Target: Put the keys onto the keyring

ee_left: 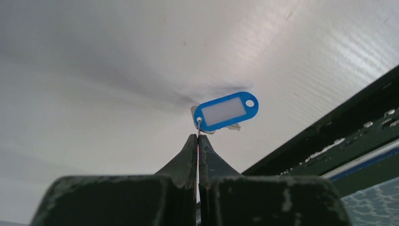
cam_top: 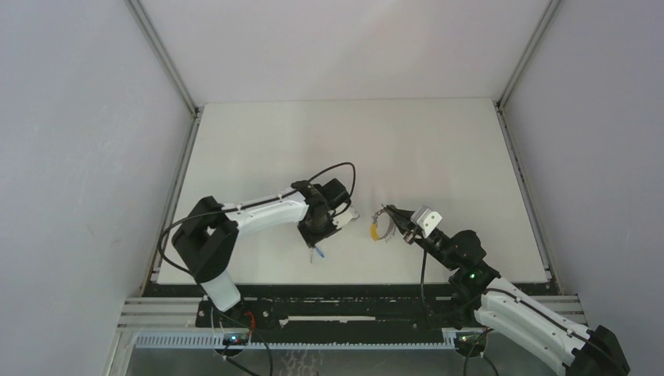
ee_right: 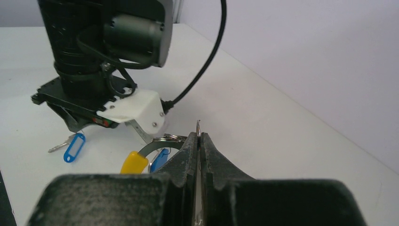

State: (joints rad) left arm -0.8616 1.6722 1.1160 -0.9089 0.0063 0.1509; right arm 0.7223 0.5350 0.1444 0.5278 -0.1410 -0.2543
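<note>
left wrist view: the left claw [ee_left: 198, 137] is shut tight. its two dark fingers pinch a thin wire loop, and from that loop hangs a blue-headed key [ee_left: 226, 110] with a white label window, a bit of silver blade showing behind it. the key sits close over the white tabletop [ee_left: 94, 84] — whether it touches the surface i cannot tell.

right wrist view: the right claw [ee_right: 199, 137] is closed all the way too, gripping the thin silver edge of the keyring [ee_right: 134, 163], whose yellow curved section lies just left of the fingers. a second blue key [ee_right: 160, 159] sits right beside that yellow part; whether it is threaded on the ring is unclear. further out, the left arm's wrist stands over the first key, with a black cable [ee_right: 207, 66] arcing away from it.

from above, the two claws are near each other at the tabletop's middle front — the keyring is between them, held at the right one's tip.
</note>
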